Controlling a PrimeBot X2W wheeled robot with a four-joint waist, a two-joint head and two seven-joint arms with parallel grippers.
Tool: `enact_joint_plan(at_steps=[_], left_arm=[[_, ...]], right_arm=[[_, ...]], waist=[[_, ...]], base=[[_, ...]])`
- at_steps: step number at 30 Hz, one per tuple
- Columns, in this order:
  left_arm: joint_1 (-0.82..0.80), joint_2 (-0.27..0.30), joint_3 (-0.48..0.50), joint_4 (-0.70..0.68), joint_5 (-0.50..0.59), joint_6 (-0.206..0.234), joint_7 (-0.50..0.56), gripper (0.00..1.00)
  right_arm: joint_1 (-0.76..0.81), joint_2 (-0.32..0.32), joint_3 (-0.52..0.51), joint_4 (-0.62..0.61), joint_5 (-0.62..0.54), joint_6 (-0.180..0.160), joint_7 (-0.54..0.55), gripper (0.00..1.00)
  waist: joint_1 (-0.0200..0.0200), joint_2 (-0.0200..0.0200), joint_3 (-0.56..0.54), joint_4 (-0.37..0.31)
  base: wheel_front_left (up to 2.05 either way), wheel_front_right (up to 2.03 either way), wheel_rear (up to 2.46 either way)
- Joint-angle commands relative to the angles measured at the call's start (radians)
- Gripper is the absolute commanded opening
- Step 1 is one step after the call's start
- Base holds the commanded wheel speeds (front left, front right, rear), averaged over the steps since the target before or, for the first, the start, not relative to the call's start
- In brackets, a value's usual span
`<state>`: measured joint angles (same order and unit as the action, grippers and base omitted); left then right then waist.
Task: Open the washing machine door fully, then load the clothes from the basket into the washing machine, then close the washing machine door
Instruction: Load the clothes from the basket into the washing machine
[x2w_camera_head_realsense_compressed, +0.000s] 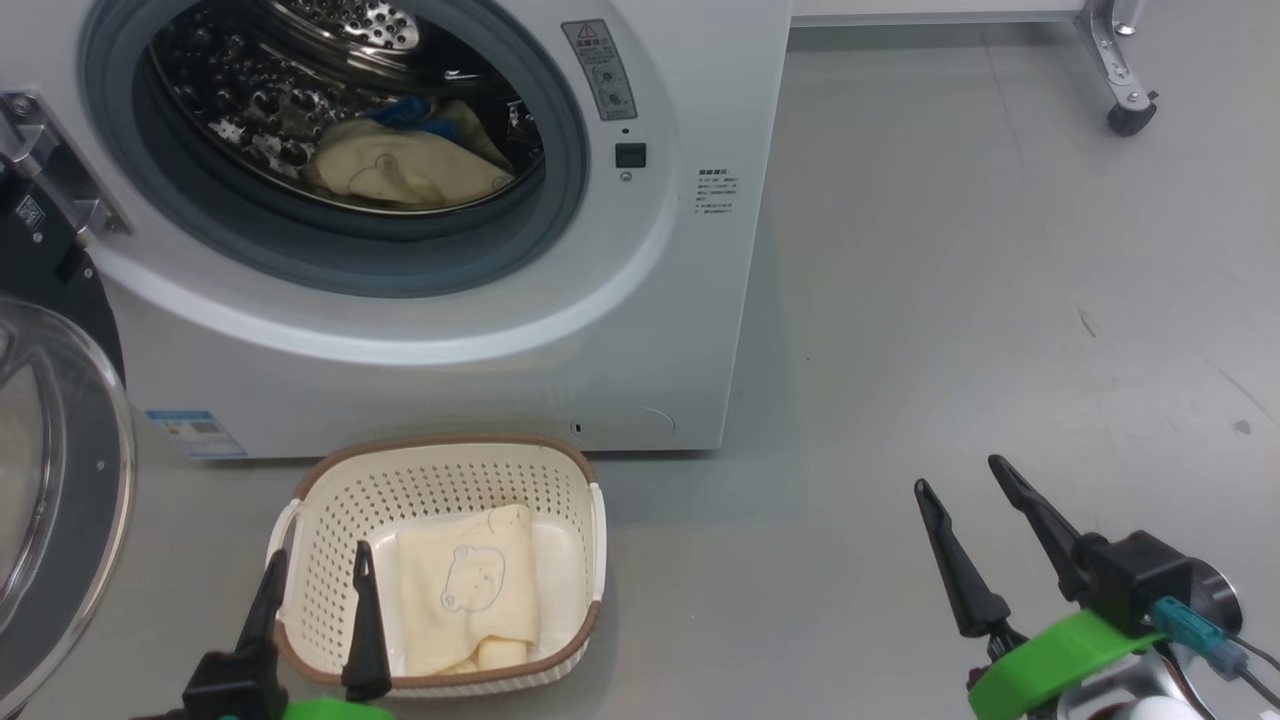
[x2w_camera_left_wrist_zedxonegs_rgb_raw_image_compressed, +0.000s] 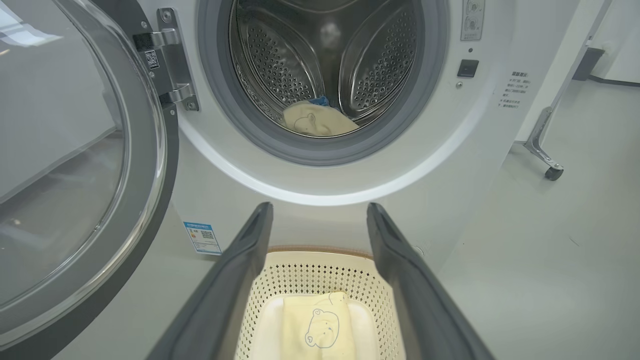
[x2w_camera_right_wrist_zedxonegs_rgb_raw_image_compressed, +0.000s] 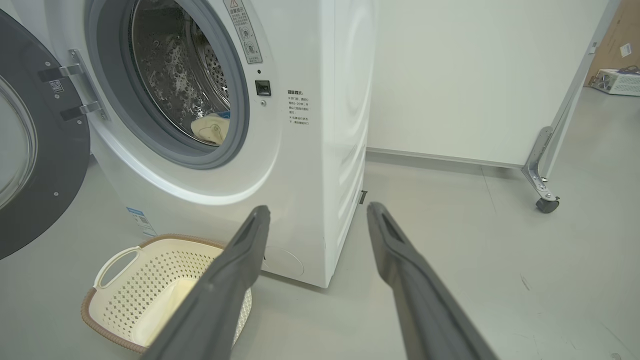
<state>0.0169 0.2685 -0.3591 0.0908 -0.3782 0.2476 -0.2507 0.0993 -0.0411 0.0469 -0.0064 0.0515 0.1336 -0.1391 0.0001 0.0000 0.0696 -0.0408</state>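
My left pincer (x2w_camera_head_realsense_compressed: 318, 555) is wide and empty at the near-left side of the basket (x2w_camera_head_realsense_compressed: 440, 447). My right pincer (x2w_camera_head_realsense_compressed: 958, 473) is just as wide, idle over floor (x2w_camera_head_realsense_compressed: 900, 300) well to the right. One folded cream cloth (x2w_camera_head_realsense_compressed: 470, 585) lies flat in the basket bottom: light, limp, likely to drape, so I judge a pinch on a folded edge beats the flat face. Beyond, the door (x2w_camera_head_realsense_compressed: 60, 480) stands open at left, and a second cloth (x2w_camera_head_realsense_compressed: 410, 170) sits in the drum (x2w_camera_head_realsense_compressed: 260, 100).
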Motion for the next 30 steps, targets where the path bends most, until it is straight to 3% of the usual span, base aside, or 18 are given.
enact_joint_plan(at_steps=[1,18,30], left_arm=[[-0.053,0.007,0.040,-0.022,0.014,0.071,-0.011,1.00],[-0.217,0.011,0.014,0.081,0.026,0.008,0.003,1.00],[-0.465,0.007,-0.014,0.324,-0.023,-0.116,0.105,1.00]], right_arm=[[-0.026,-0.009,0.017,-0.037,0.007,-0.003,-0.005,1.00],[-0.102,-0.009,0.021,-0.046,0.030,-0.003,-0.034,1.00],[-0.232,-0.009,0.062,-0.026,0.052,-0.003,-0.079,1.00]], waist=[[-0.0001,0.0000,0.004,0.000],[-0.0001,0.0000,0.172,-0.038],[-0.0001,0.0000,0.409,-0.094]], base=[[0.00,0.00,0.00],[0.00,0.00,0.00],[0.00,0.00,0.00]])
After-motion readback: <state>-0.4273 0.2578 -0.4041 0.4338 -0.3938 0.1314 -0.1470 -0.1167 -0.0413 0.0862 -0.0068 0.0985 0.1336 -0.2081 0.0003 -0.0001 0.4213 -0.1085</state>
